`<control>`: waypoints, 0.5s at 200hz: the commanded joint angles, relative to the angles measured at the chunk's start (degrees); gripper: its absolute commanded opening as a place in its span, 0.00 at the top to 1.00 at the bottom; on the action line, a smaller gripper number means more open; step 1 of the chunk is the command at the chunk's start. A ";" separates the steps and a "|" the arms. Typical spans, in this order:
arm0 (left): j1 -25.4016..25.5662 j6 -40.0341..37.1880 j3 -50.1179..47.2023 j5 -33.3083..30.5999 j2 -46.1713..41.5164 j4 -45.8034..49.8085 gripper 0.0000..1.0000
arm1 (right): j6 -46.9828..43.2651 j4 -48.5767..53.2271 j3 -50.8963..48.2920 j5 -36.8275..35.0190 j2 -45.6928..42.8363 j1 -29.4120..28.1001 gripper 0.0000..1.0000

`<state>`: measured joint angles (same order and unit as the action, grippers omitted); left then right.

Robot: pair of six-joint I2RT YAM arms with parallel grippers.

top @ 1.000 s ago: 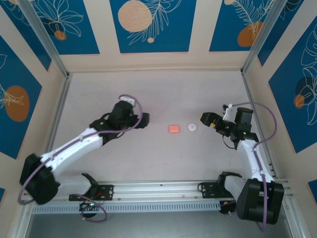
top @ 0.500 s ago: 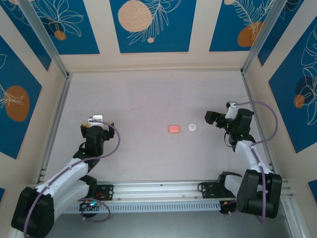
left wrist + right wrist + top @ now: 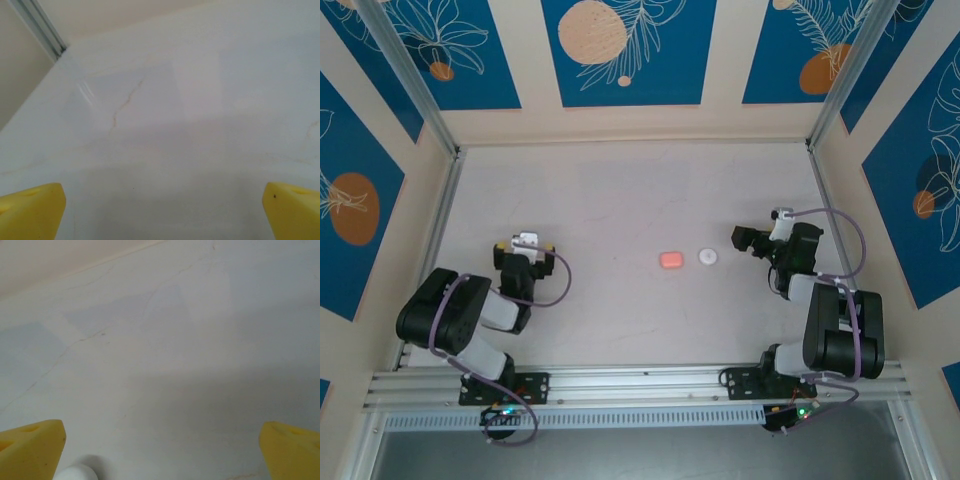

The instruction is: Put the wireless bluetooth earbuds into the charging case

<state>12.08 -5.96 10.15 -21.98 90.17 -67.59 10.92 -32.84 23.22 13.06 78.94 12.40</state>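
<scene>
You have the charging case [image 3: 669,259] lying on the counter [image 3: 620,190], just beside a white round piece [image 3: 708,257]. Your left fingers [image 3: 30,212] and right fingers [image 3: 30,447] stand spread wide, holding nothing.

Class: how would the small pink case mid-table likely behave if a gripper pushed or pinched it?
The charging case looks tiny against the broad, smooth table, so it is probably light, and a nudge would likely slide it. It lies flat and low, so tipping or rolling seems unlikely. Its rounded corners may let a pinch slip.
</scene>
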 commanded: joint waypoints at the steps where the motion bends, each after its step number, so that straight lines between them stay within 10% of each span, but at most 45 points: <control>1: -1.79 -0.30 3.33 2.84 2.73 -7.28 0.00 | 0.56 -6.17 0.50 2.75 -0.05 0.01 0.01; 22: -3.87 3.24 10.59 4.09 -0.14 11.65 0.00 | 0.44 -14.99 0.90 5.34 6.57 -2.16 0.01; 48: -6.89 5.42 10.11 8.27 -0.55 11.44 0.00 | -6.67 -3.37 5.44 -2.39 6.55 -8.59 0.01; 100: -6.94 5.55 10.16 8.41 -0.71 11.66 0.00 | -5.42 -16.60 0.03 -7.37 9.24 -9.69 0.01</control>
<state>5.50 -1.39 20.29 -15.14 89.95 -56.36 6.92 -43.77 24.18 10.15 86.96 3.46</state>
